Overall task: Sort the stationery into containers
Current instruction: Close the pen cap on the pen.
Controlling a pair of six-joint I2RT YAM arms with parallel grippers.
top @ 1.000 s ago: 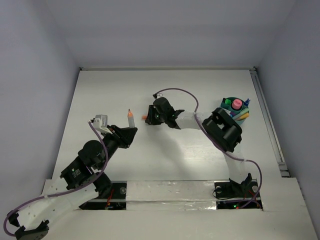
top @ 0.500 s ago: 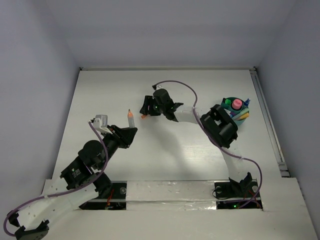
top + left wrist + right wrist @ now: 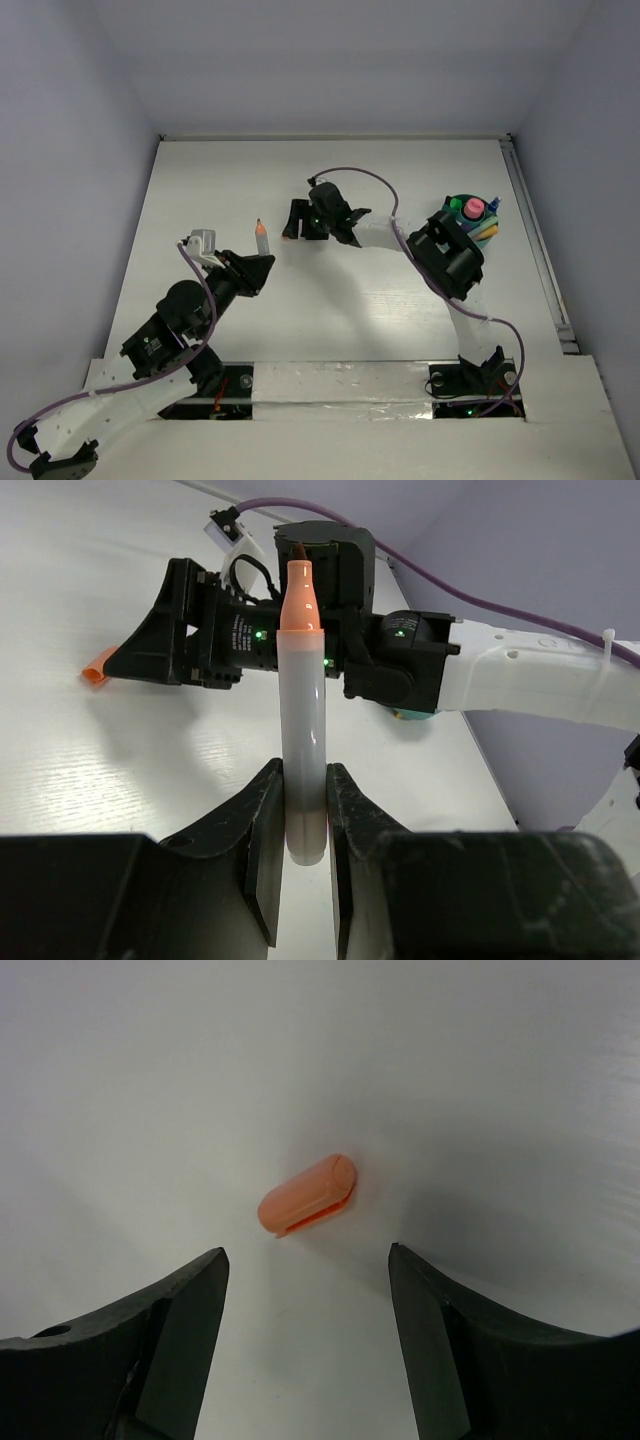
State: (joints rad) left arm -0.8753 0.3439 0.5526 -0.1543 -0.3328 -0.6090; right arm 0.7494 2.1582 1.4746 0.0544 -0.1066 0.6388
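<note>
Shifting over with the right hand (image 3: 305,1255), wide open and empty, to straddle the cap (image 3: 307,1194) lying on the tabletop (image 3: 120,1080); clamping the uncapped marker (image 3: 301,680) upright in the left hand (image 3: 303,775), unmoved. Suggests a cap pickup next.

The flat white table (image 3: 330,320) shows a faint wood grain. 1 small orange plastic cap (image 3: 307,1195) lies on its side on the bare surface, left of centre (a slit shows along its length). 1 round teal plastic tub (image 3: 450,202) stands near the right edge, well apart from the cap.
</note>
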